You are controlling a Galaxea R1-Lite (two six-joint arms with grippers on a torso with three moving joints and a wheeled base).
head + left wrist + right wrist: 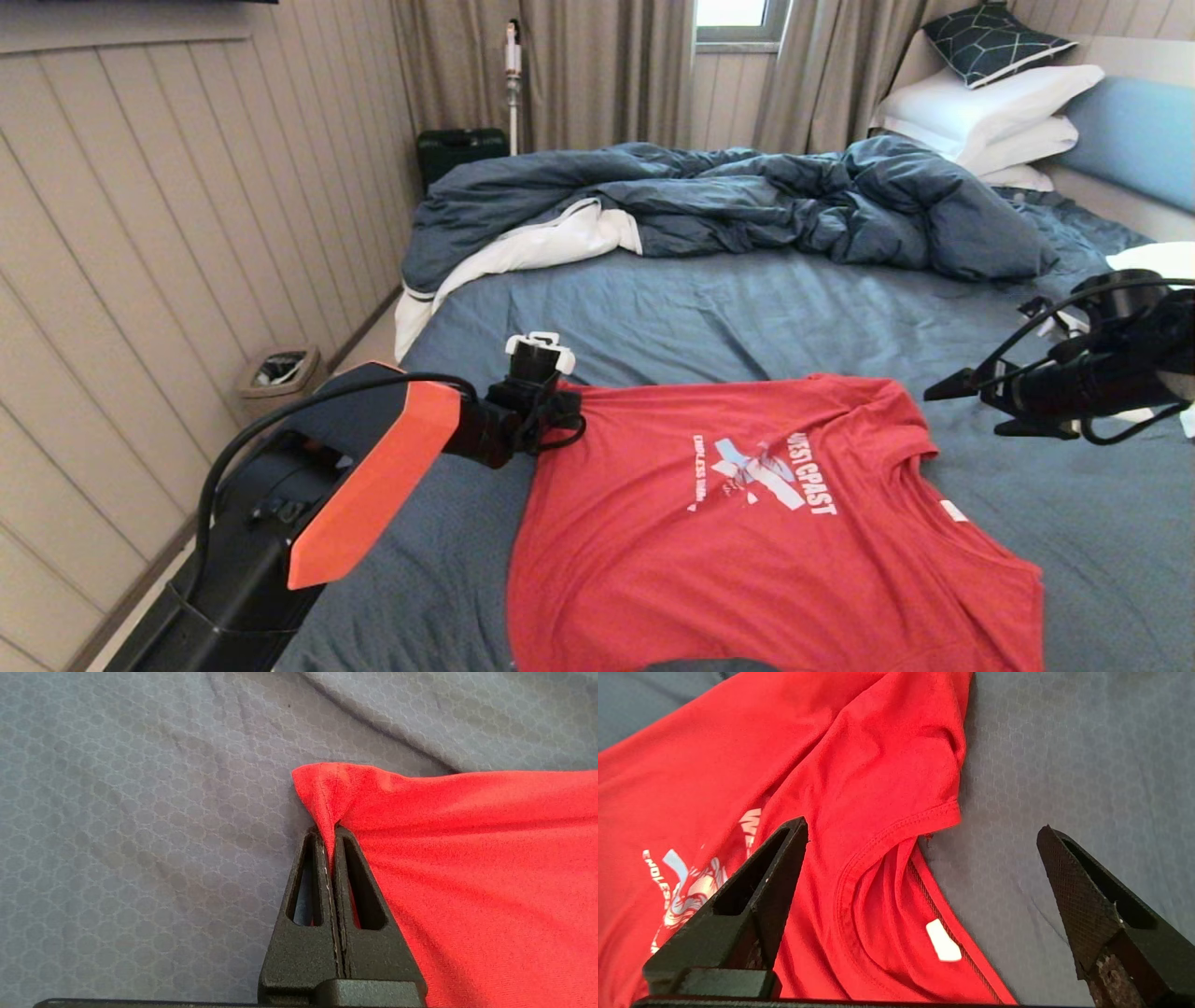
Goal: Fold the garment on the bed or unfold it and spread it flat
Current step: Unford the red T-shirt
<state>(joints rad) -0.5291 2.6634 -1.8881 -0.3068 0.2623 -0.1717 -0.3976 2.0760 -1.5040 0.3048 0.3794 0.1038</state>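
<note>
Two grippers worked one red short-sleeved T-shirt [747,523] lying print-up on the near part of the large bed with its blue-grey sheet [747,308].

The left gripper [331,833] was clenched on the shirt's far left corner, the cloth bunched into a small peak between its black fingers [348,896], at the left side of the bed. The right gripper [920,868] hung over the collar on the right with its jaws spread wide, touching nothing. The rumpled dark blue duvet [747,201] lay well apart at the far side. The thin knit looked light, soft and limp, likely to drape, wrinkle and drag on the sheet if pulled from one point. The stitched collar rim [896,833] or the shoulder seam beside it seemed the firmer hold for the right gripper, opposite the pinched corner.
</note>
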